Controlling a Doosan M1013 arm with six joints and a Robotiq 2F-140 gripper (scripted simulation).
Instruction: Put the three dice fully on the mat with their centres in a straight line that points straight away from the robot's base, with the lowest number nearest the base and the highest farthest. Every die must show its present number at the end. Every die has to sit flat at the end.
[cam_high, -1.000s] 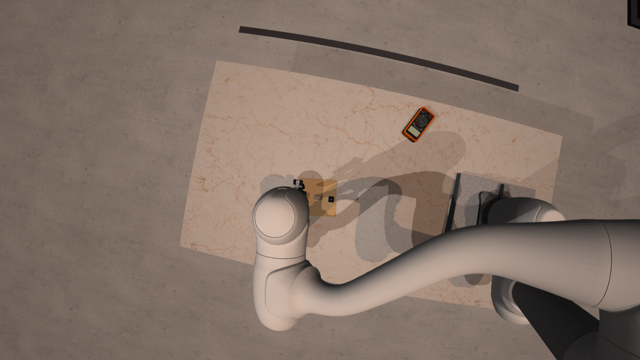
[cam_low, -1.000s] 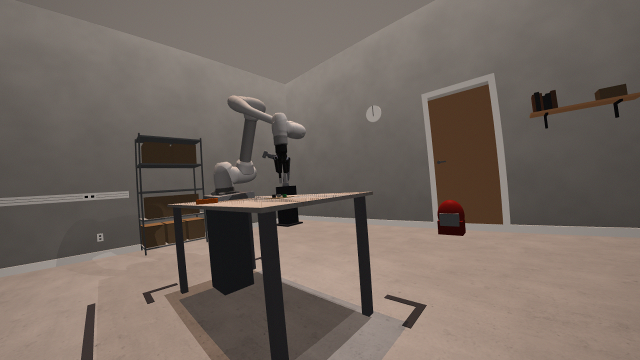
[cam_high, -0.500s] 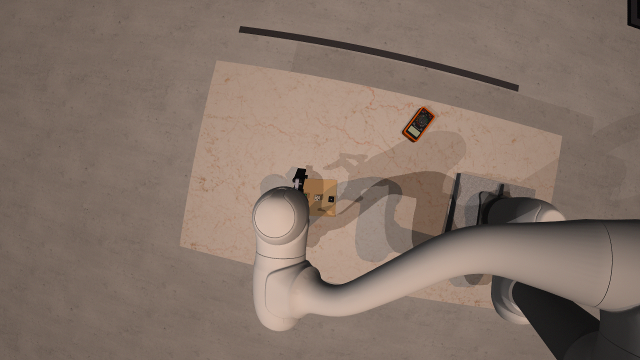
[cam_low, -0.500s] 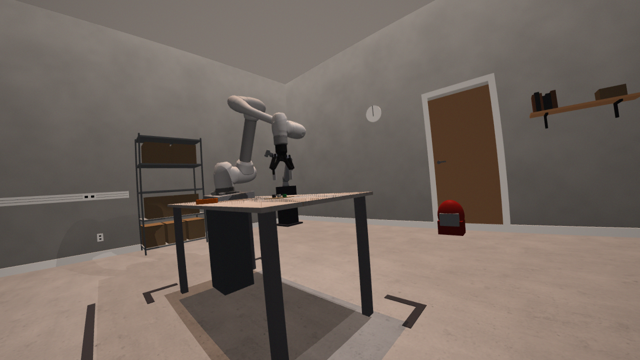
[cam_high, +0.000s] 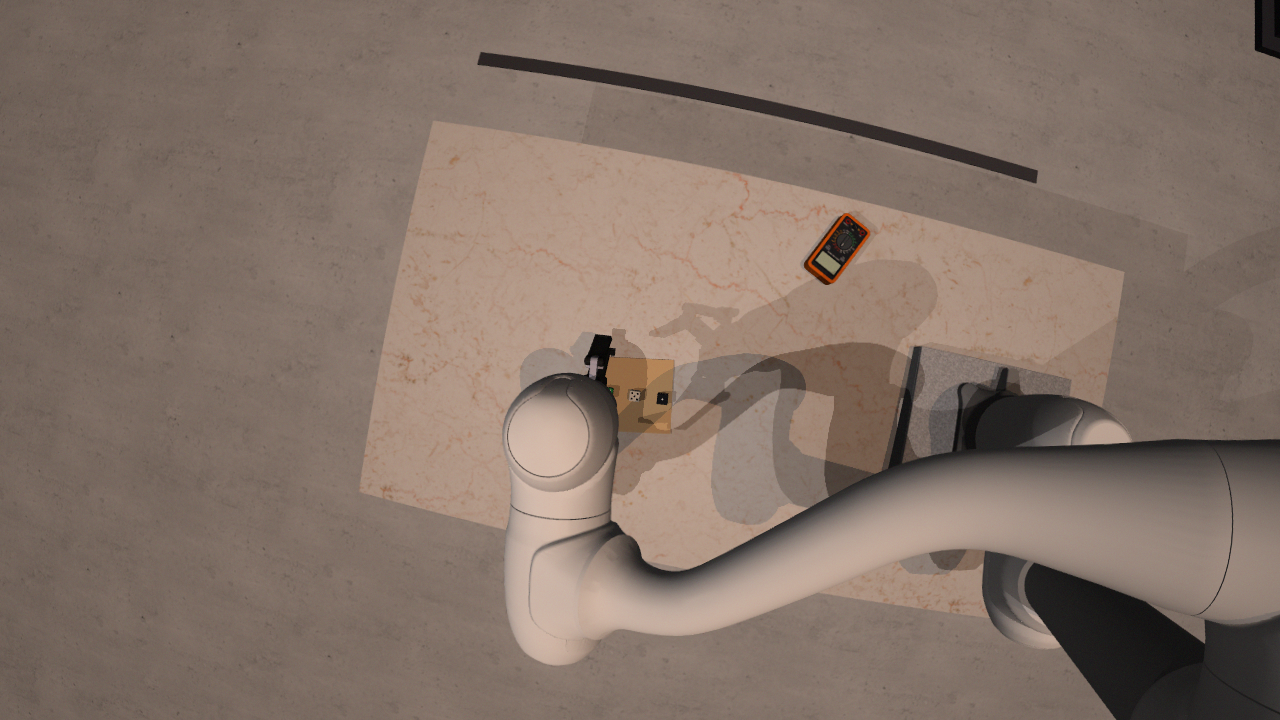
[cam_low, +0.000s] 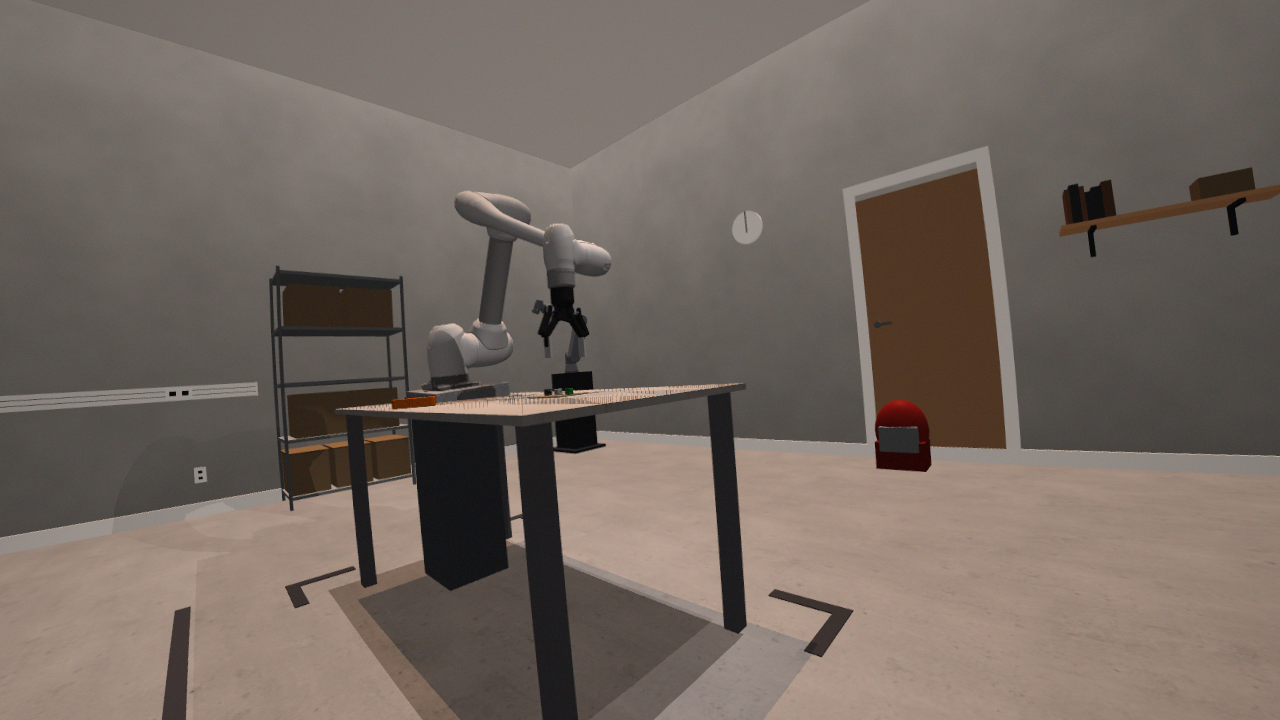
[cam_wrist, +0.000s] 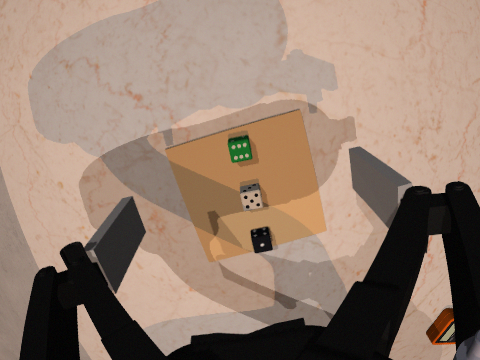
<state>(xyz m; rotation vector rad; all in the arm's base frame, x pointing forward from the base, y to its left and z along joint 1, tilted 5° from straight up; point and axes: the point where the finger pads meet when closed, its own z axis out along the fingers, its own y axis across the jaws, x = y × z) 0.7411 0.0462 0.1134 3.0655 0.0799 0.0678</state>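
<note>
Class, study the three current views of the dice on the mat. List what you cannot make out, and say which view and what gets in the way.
- Green die, top view: mostly hidden under the arm's wrist.
- Dice numbers, exterior view: dice too small to read.
- White die, wrist view: pips blurred; exact count unclear.
- Claw, wrist view: its outer links are cut off by the bottom edge.
- Multimeter, wrist view: cut by the right edge and the claw.

I see an orange multimeter (cam_high: 836, 248) lying flat on the marble table (cam_high: 537, 223), well apart from the work area. Beyond it stand a metal shelving rack (cam_low: 338, 376), a brown door (cam_low: 930, 313) and a red backpack (cam_low: 902, 436) on the floor.
</note>
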